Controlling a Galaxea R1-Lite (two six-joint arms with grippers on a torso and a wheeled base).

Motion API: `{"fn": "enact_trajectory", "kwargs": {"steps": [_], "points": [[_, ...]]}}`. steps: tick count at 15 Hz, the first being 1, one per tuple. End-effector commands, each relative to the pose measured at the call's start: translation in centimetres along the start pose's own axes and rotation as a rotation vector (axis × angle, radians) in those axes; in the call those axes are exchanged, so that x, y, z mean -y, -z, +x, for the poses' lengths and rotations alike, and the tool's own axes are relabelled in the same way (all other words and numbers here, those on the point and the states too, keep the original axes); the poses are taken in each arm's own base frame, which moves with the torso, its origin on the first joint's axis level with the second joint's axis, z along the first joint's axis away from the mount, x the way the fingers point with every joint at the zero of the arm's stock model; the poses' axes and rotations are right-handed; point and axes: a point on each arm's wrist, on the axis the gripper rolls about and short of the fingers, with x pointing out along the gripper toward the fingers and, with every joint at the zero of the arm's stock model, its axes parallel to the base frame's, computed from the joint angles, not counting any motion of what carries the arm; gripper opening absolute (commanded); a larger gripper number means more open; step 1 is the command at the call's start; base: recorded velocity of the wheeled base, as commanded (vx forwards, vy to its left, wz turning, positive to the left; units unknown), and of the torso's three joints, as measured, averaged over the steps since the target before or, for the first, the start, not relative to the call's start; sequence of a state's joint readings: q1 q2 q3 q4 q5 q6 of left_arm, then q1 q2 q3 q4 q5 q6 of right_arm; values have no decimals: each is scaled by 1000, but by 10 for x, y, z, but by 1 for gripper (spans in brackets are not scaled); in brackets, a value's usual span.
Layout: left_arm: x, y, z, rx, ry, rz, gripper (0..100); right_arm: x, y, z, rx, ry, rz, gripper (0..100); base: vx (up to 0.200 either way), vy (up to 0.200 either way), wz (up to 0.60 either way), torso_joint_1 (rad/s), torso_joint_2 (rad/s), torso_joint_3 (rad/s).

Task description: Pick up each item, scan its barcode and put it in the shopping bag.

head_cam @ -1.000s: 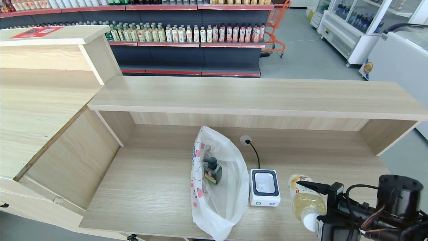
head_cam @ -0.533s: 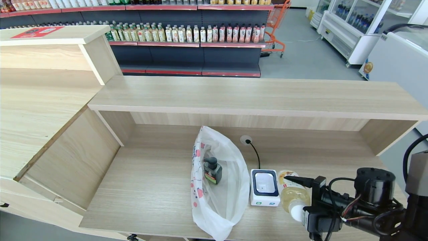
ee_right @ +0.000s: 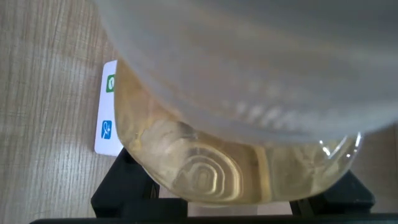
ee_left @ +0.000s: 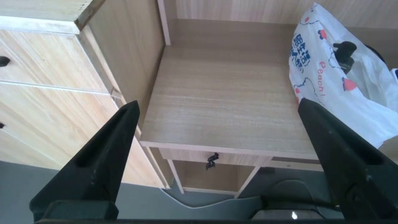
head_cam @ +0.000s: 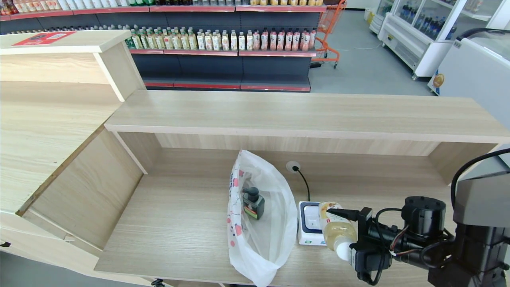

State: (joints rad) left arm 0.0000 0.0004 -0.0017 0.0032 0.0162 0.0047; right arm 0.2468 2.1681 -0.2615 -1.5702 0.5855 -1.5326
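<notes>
Right tool (head_cam: 343, 234) clenching yellow-drink bottle (head_cam: 334, 228) around body. Bottle hanging over right edge of scanner (head_cam: 308, 224), scanner sitting just beside shopping bag (head_cam: 275, 235) holding pump bottle (head_cam: 252, 204). Left tool (ee_left: 217, 162) gaping wide, carrying nothing. Wooden tabletop (head_cam: 179, 223) lying under raised counter ledge (head_cam: 303, 113). Drink shelves (head_cam: 223, 40), freezers (head_cam: 422, 36), orange cart (head_cam: 330, 28) standing beyond. Bottle's long axis running near-to-far, white cap pointing toward near edge, base toward ledge.
</notes>
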Motion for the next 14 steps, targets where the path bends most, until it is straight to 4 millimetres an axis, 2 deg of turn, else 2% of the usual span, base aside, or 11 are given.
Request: {"fn": "enact_trajectory", "kwargs": {"steps": [1,6,8,14], "points": [[0,0,0,0,-1,0,100,-6,4,8,3,-14,7,0,0,0,0,0,0,0],[0,0,0,0,-1,0,100,-8,13,33,26,5,-15,0,0,0,0,0,0,0],[0,0,0,0,-1,0,100,-12,12,49,53,6,-22,0,0,0,0,0,0,0],[0,0,0,0,-1,0,100,-12,11,52,59,9,-25,0,0,0,0,0,0,0]]}}
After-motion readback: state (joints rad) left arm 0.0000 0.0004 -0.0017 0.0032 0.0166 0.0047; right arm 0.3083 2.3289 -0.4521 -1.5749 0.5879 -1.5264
